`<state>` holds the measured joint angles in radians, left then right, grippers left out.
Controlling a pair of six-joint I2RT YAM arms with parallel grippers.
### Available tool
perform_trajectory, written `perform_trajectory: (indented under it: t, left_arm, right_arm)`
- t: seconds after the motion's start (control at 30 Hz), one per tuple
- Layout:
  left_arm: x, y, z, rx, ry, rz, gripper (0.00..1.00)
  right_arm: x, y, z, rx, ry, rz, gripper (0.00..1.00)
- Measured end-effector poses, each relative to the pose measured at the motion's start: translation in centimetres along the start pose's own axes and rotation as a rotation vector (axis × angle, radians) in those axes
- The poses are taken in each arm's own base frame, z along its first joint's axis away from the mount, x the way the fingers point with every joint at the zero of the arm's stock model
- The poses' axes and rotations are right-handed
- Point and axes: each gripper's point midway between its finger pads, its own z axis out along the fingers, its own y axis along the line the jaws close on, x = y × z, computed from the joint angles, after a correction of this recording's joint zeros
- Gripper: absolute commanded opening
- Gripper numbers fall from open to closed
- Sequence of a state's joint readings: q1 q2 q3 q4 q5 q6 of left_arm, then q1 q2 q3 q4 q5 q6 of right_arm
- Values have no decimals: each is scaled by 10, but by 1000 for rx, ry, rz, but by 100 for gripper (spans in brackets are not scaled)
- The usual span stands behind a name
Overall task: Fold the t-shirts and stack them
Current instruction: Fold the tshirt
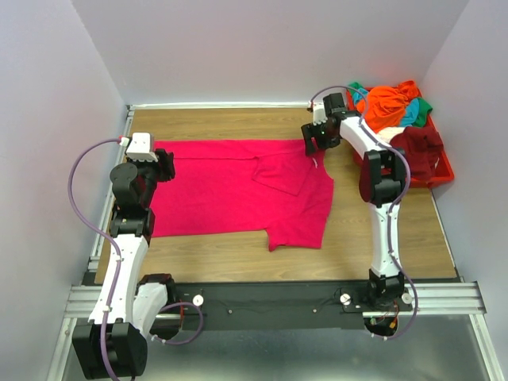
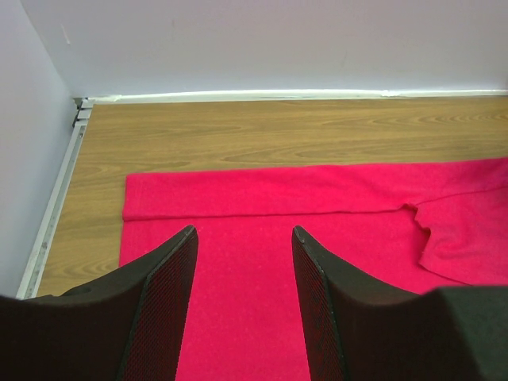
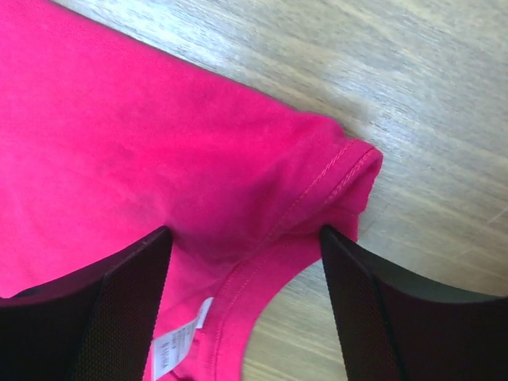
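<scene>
A magenta t-shirt lies spread on the wooden table, its far edge folded over. My left gripper is open and empty above the shirt's left end; in the left wrist view its fingers frame flat magenta cloth. My right gripper is open over the shirt's far right corner; the right wrist view shows the collar with a white label between the jaws, not gripped. Orange, teal, green and maroon shirts are heaped in the bin.
A red plastic bin stands at the back right against the wall. White walls enclose the table on three sides. A metal rail runs along the left edge. Bare wood shows in front of the shirt.
</scene>
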<state>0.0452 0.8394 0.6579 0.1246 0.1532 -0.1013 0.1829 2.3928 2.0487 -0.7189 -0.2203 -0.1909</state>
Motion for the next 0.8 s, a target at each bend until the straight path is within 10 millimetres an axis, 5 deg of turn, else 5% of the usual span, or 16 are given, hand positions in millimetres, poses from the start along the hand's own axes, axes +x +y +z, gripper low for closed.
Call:
perform_trajectory:
  t: [0.07, 0.23, 0.37, 0.6, 0.67, 0.73, 0.77, 0.8]
  left_arm:
    - [0, 0, 0, 0, 0, 0, 59]
    - [0, 0, 0, 0, 0, 0, 59]
    - [0, 0, 0, 0, 0, 0, 59]
    - [5, 1, 3, -1, 16, -2, 59]
    - [8, 1, 4, -1, 24, -4, 61]
    - [10, 1, 6, -2, 32, -5, 81]
    - [12, 1, 6, -2, 36, -12, 98]
    - [13, 1, 8, -4, 41, -23, 98]
  right_arm:
    - [1, -1, 2, 5, 4, 2, 55]
    - [1, -5, 4, 15, 4, 7, 43]
    - [-10, -17, 10, 48, -15, -1, 41]
    - [-60, -54, 31, 196, -126, -51, 40]
    - [-69, -67, 34, 255, -157, -65, 44]
    - [-75, -78, 33, 314, -176, -76, 61]
    - [-78, -83, 32, 342, -187, -83, 78]
    - [-81, -87, 31, 360, -197, -89, 100]
